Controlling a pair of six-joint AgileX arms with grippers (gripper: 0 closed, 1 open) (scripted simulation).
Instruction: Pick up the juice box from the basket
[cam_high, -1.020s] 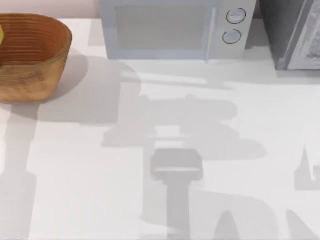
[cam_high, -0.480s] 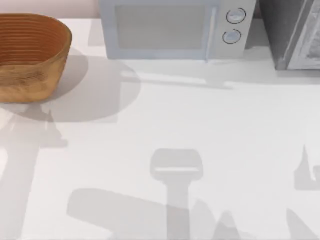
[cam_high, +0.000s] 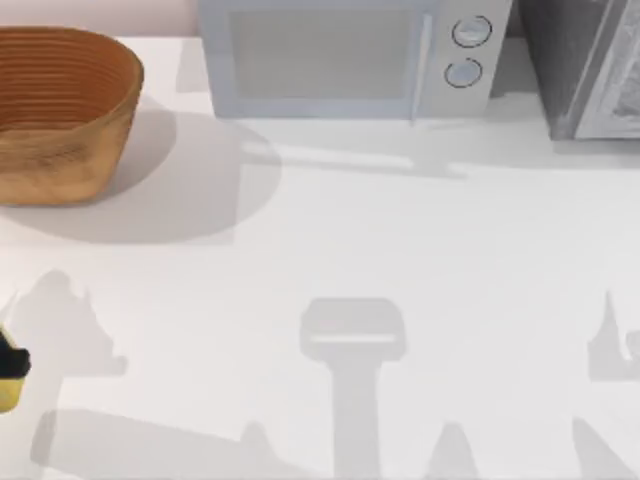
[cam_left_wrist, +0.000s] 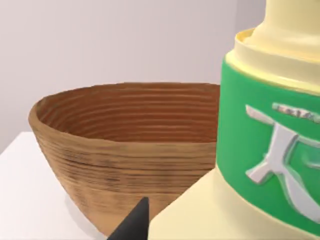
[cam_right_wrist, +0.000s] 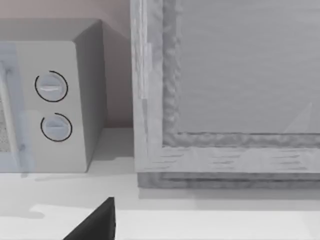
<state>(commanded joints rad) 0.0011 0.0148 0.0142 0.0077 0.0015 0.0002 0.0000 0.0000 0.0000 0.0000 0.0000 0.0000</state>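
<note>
The juice box (cam_left_wrist: 270, 150), pale yellow with a green band, looms close in the left wrist view, held clear of the basket (cam_left_wrist: 115, 150) behind it. My left gripper (cam_high: 8, 360) is at the table's left edge, in front of the basket (cam_high: 60, 110), shut on the juice box (cam_high: 6, 395), whose yellow shows just below the black gripper. One black fingertip (cam_left_wrist: 132, 225) pokes out beside the carton. Inside, the orange-brown basket shows bare ribbed coils. A dark part of my right gripper (cam_right_wrist: 95, 222) appears in the right wrist view, low over the table.
A grey microwave (cam_high: 350, 55) stands at the back middle, with two round dials (cam_right_wrist: 52, 105). A tall grey cabinet (cam_high: 590, 65) fills the back right corner. Arm shadows lie across the white table (cam_high: 400, 240).
The yellow at the basket's left edge is gone. My left gripper with the juice box has come into the top view at the left edge, and the arm shadow has swung left and forward.
</note>
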